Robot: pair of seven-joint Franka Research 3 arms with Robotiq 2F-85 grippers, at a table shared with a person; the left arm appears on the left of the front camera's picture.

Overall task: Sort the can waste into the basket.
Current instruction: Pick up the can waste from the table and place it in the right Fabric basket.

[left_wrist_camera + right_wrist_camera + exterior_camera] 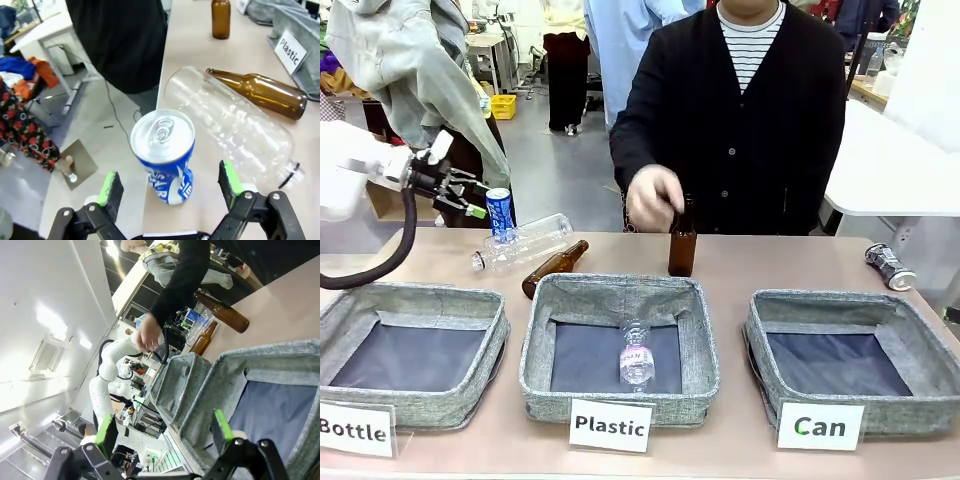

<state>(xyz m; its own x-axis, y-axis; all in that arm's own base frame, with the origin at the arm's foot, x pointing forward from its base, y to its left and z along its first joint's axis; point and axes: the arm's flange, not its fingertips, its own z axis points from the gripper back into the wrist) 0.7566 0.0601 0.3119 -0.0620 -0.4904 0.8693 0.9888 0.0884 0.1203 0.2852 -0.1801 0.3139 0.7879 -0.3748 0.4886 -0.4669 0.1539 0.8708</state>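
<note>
A blue can point(500, 212) with white lettering stands upright at the table's far-left edge. My left gripper point(470, 200) hovers open just left of it. In the left wrist view the blue can point(162, 155) sits just ahead of the open left gripper point(170, 187), untouched between the green pads point(111, 192). A dented silver-grey can point(888, 265) lies on its side at the far right. The "Can" basket point(760, 330) stands at the front right, its dark base bare. My right gripper point(164, 430) hangs open above a grey basket's rim point(270, 357), holding nothing.
A clear plastic bottle point(525, 243) and a brown bottle point(555, 267) lie right beside the blue can. The person's hand point(655, 197) is in the air, clear of an upright brown bottle point(682, 240). The "Plastic" basket point(705, 350) holds a plastic bottle point(637, 355). The "Bottle" basket point(495, 345) stands front left.
</note>
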